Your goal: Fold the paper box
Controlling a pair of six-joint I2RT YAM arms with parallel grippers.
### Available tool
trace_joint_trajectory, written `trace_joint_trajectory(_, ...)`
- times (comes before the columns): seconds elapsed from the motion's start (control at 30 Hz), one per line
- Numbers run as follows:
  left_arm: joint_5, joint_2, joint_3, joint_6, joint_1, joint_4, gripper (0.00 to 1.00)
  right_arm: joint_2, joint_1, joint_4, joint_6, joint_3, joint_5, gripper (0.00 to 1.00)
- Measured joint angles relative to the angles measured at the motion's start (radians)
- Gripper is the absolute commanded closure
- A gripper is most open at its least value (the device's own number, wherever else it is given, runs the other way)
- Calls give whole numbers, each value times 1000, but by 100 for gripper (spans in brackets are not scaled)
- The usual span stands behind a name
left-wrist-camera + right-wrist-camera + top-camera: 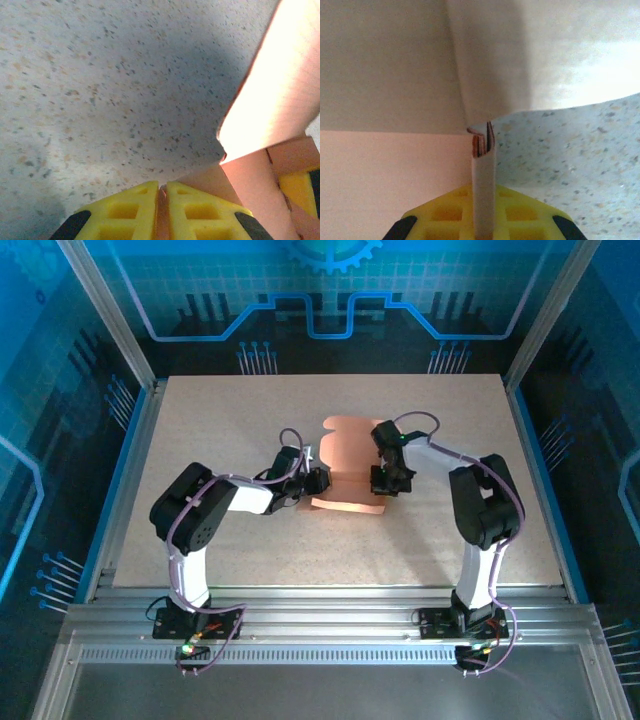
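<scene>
Item: paper box, thin card, likely light and springy. Left hand pinches its left flap, right hand its right flap; grip beside creases.

The top external camera looks down from above and behind the arm bases, far enough off to take in the whole table. The wrist cameras ride just behind the left gripper and the right gripper, facing forward along them at very close range. All three views share the paper box and the tabletop.
</scene>
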Motion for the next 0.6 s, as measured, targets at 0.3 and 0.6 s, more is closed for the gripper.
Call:
trace_joint_trajectory(0.3,-83,-48,-35,8,-18,-19,74,0,35,-9,32,5,23,100)
trace_joint_trajectory(0.6,154,-123,-177,109,107,85,53,-54,-31,35,-201,-51,-156,100)
